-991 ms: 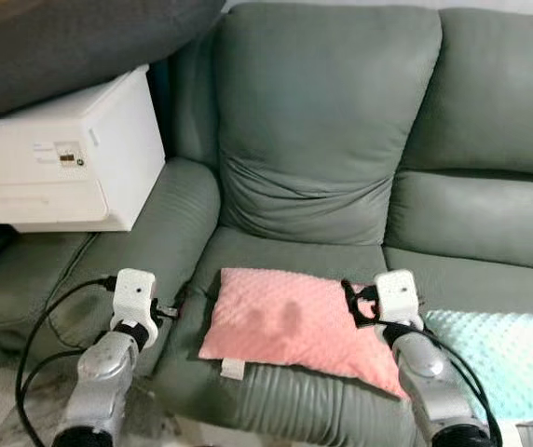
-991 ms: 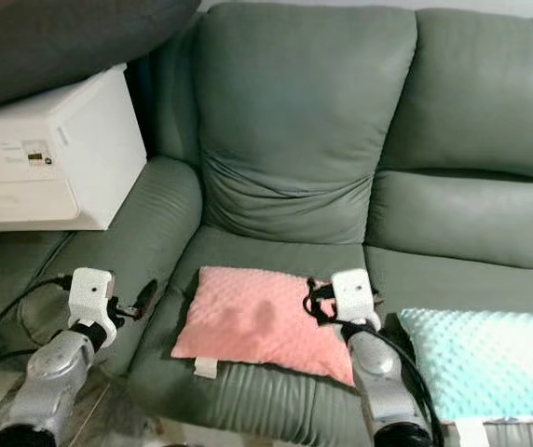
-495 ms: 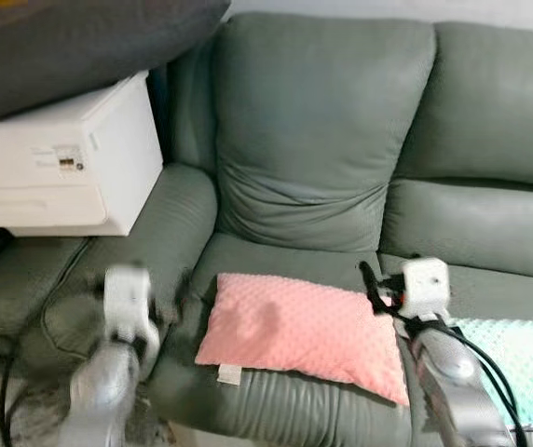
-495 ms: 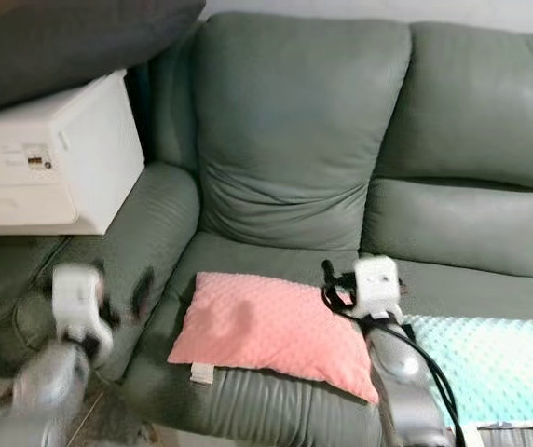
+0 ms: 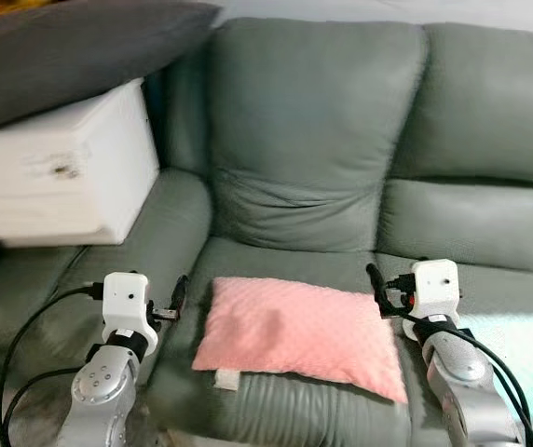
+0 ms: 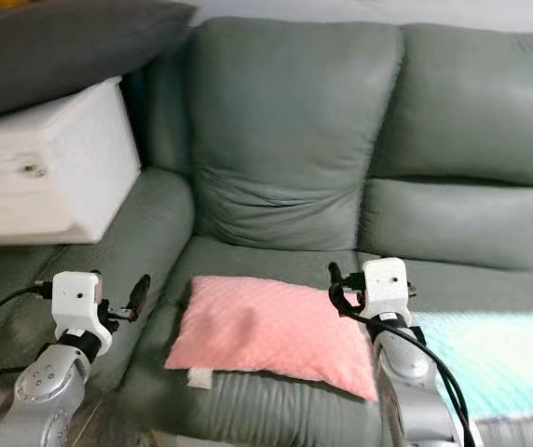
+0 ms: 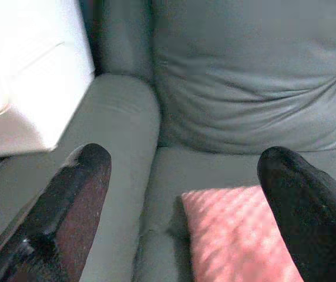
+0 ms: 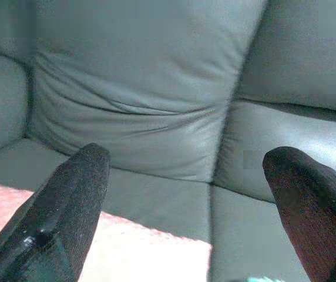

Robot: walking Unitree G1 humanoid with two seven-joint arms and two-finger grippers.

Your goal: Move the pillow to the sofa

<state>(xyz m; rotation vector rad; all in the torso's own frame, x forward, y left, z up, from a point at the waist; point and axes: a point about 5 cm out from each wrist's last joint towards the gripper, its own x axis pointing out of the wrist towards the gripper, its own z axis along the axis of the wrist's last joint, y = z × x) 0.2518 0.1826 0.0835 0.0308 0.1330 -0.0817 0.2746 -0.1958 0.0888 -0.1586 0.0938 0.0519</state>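
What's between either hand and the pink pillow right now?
Nothing visible. The pink pillow lies flat on the sofa seat. The open left hand hangs off one end, the open right hand off the other, with bare cushion between.

The pillow [image 5: 296, 329] in the lower middle of the frame is pink cloth with a dimpled, nubbly face and a small white fabric tag at its lower left corner, while the sofa [image 5: 313, 140] under it looks like grey-green matt upholstery, smooth and softly creased, with ribbed stitching along the front edge. At the upper left a white box [image 5: 57, 168] has a hard, smooth plastic look beneath a dark grey matt cushion [image 5: 71, 51]. The arms are brushed silver metal with white plastic wrist housings, the left gripper [image 7: 182, 194] and right gripper [image 8: 185, 194] have matt black fingers, and a pale mint dimpled cloth [image 6: 499, 358] lies at the lower right.
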